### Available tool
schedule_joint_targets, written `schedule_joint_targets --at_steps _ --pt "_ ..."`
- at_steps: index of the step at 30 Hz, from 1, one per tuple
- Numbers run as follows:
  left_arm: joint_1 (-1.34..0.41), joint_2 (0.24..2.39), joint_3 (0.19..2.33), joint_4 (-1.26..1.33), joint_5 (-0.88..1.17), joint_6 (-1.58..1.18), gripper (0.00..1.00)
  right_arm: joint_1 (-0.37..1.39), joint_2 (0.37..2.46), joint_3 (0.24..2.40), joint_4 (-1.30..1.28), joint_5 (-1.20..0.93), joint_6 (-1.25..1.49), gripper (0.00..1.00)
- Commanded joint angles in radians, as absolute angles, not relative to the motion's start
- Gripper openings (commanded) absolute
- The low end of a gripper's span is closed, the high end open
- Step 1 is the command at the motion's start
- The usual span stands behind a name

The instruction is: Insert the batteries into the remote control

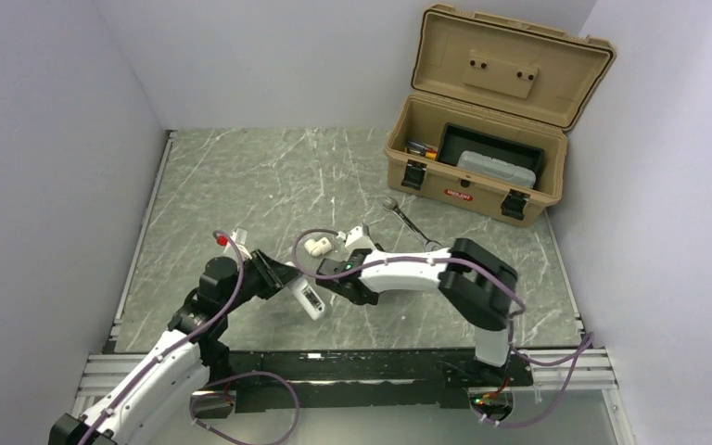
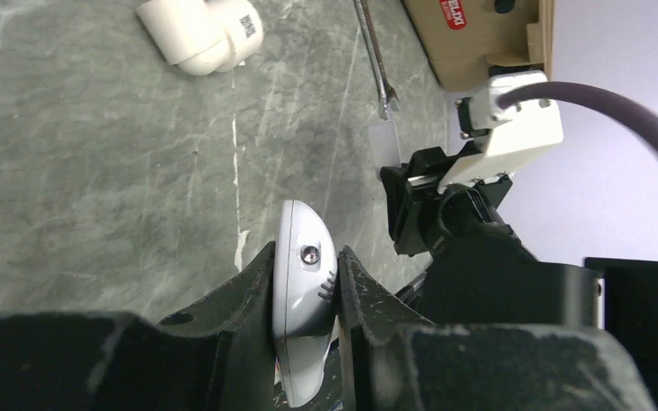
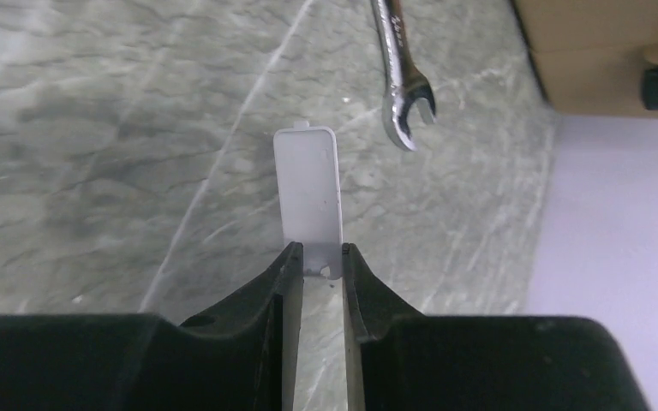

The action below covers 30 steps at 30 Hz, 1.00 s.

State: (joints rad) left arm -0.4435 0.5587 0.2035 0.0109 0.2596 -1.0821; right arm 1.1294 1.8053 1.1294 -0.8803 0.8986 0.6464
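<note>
Two grips to report. My left end effector [image 2: 306,254] is clamped on the remote control [image 2: 302,287]. The handset sits edge-on between the fingers, and its rounded white end pokes out past the fingertips above the grey marbled worktop [image 2: 94,171]. From overhead, I see the handset near the middle of the worktop, between the two arms.

My right end effector [image 3: 317,257] is pinched shut on a thin white plate [image 3: 308,193]. The plate is a narrow rectangle with a small tab on its far end, and it points straight out from the fingertips. The left wrist camera shows that end effector just to the right of the handset, apart from it.

A silver wrench [image 3: 403,77] lies flat on the worktop beyond the plate, with its open end nearest me. A stubby white pipe fitting [image 2: 201,34] rests left of the wrench. The tan toolbox [image 1: 491,139] stands open at the far right corner.
</note>
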Motion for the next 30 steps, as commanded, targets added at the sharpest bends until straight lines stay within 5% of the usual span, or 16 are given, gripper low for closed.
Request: schedule_joint_targets --at_steps 1,30 --pt "-0.427 0.534 0.223 -0.045 0.253 -1.055 0.00 1.130 1.923 1.220 -1.210 1.072 0.844 0.04" --pt "-0.411 0.450 0.208 -0.149 0.239 -1.047 0.00 1.133 2.152 1.249 -1.075 0.910 0.614 0.14"
